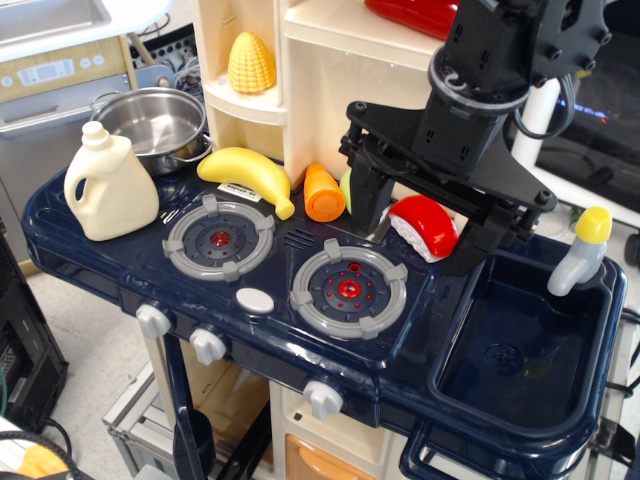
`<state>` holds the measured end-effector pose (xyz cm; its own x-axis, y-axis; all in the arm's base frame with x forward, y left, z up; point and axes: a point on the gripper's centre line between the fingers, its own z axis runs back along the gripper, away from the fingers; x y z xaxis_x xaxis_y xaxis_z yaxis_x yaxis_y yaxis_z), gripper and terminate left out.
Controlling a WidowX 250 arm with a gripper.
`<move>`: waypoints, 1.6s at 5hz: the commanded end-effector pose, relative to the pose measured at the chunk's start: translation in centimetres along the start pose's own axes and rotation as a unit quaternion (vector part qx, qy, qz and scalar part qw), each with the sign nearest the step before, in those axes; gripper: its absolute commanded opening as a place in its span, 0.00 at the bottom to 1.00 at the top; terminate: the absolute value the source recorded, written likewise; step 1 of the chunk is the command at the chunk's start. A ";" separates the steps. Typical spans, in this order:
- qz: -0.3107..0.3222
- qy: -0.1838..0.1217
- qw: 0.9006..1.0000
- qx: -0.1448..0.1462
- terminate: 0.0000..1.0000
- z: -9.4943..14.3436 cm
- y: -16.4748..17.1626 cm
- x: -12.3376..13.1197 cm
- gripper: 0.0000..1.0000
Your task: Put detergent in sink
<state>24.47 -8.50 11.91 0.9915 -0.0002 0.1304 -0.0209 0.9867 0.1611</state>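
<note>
The detergent (pixel 108 188) is a cream-white jug with a side handle and round cap. It stands upright at the far left of the navy stovetop, in front of the steel pot. The sink (pixel 500 362) is the deep navy basin at the right, with a grey faucet with a yellow top (pixel 581 252) at its back corner. My black gripper (pixel 420 228) hangs over the counter's back middle, left of the sink and far right of the detergent. Its jaws are open, with a red-and-white toy (pixel 428 226) between them.
A steel pot (pixel 160 125) sits at the back left. A yellow banana (pixel 246 175) and an orange carrot-like toy (pixel 323 193) lie behind two grey burners (pixel 218 238) (pixel 348 289). A corn cob (pixel 251 62) stands on the cream shelf.
</note>
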 end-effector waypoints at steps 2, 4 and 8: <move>-0.064 0.001 0.997 0.051 0.00 0.9 4.3 -0.4 1.00; -0.200 -0.028 0.972 0.119 0.00 0.8 14.0 -0.5 1.00; -0.294 -0.030 0.953 0.068 0.00 -2.9 22.4 1.3 1.00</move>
<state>24.69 13.90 11.05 0.8356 -0.5488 0.0230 0.5184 0.8018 0.2973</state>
